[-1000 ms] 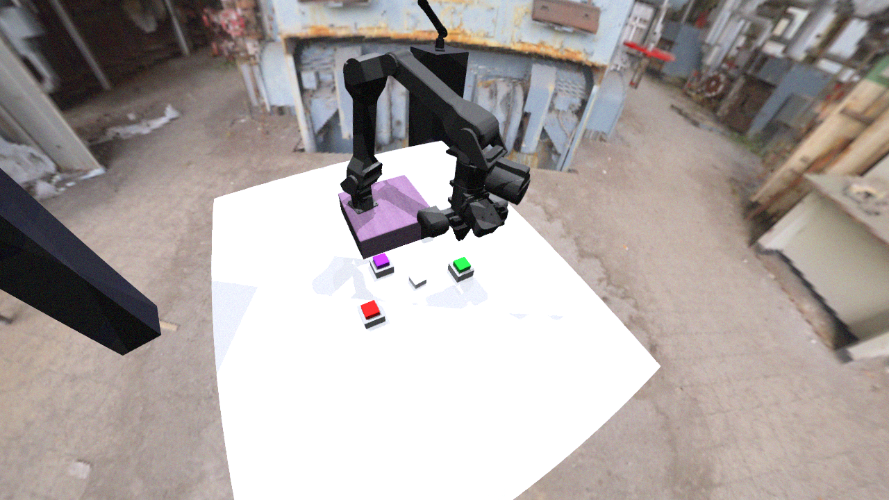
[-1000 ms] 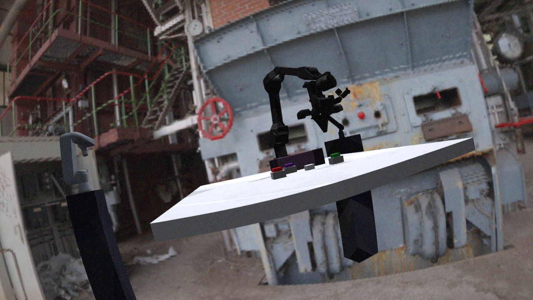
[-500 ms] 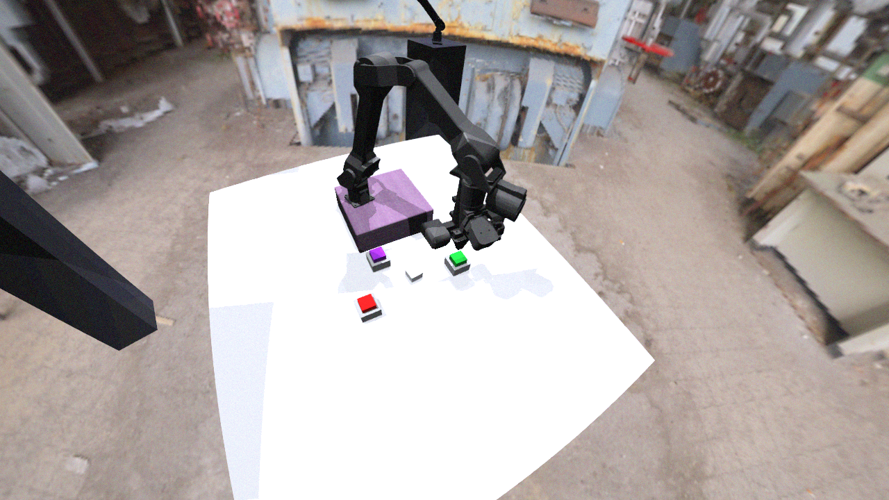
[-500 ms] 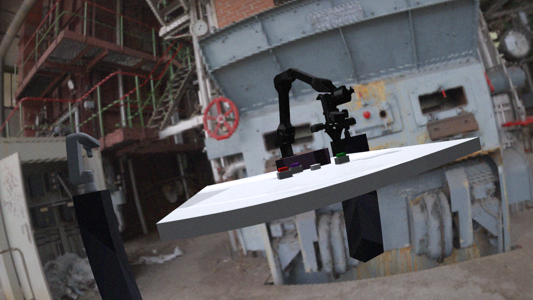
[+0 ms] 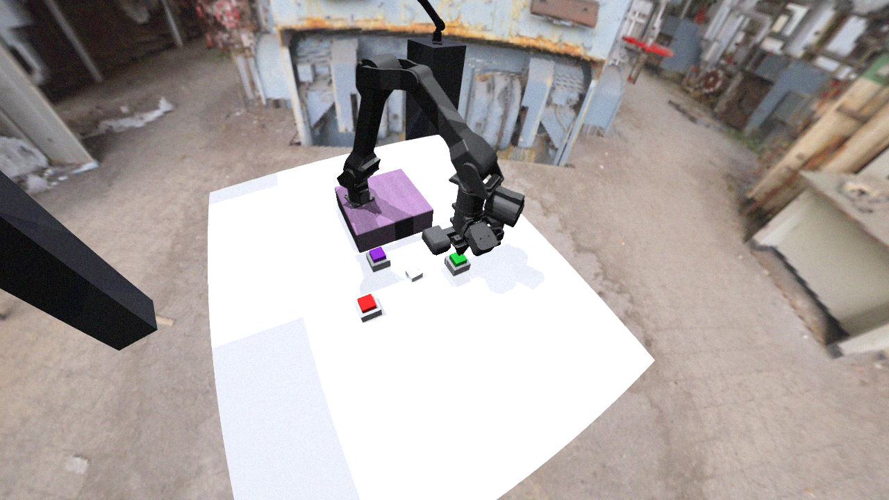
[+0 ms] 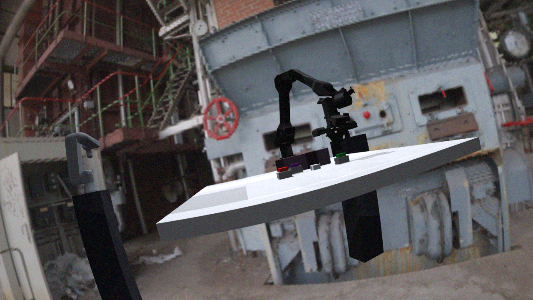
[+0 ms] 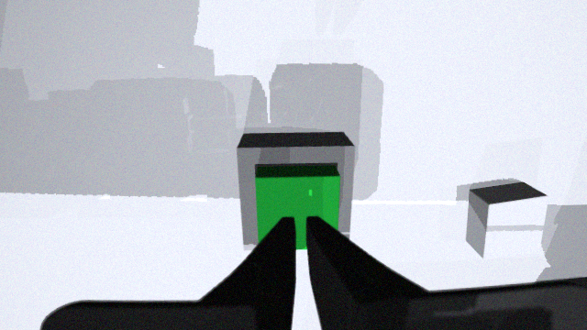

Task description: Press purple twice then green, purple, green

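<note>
We note the black claw [image 7: 295, 225] pressed together, pinching nothing, its tips over the square green push-button [image 7: 297, 202] on the white bench [image 5: 397, 385]. We judge a green press underway; which one, we cannot tell.
</note>
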You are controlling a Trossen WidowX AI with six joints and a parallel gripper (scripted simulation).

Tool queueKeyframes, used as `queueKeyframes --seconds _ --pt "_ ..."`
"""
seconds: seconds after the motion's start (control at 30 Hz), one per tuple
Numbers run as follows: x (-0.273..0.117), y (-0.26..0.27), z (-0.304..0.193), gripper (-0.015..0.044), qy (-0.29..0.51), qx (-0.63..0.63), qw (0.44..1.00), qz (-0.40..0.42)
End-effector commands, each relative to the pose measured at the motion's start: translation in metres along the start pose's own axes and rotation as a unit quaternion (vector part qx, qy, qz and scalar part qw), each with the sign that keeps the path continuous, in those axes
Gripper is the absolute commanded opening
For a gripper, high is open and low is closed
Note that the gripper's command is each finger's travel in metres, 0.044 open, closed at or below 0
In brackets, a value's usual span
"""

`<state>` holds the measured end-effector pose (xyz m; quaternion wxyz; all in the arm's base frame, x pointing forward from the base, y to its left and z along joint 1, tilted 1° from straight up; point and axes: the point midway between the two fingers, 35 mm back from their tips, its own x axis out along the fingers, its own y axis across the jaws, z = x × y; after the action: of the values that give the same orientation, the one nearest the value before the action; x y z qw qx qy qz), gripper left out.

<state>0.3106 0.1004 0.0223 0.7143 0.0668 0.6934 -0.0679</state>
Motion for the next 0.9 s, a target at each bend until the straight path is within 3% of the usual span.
queueKeyframes --seconds 0.0,0.87 --pt "0.011 0.0 -0.002 0.002 0.006 0.002 1.0 0.0" --pt "0.021 0.0 -0.003 0.002 0.006 0.002 1.0 0.0"
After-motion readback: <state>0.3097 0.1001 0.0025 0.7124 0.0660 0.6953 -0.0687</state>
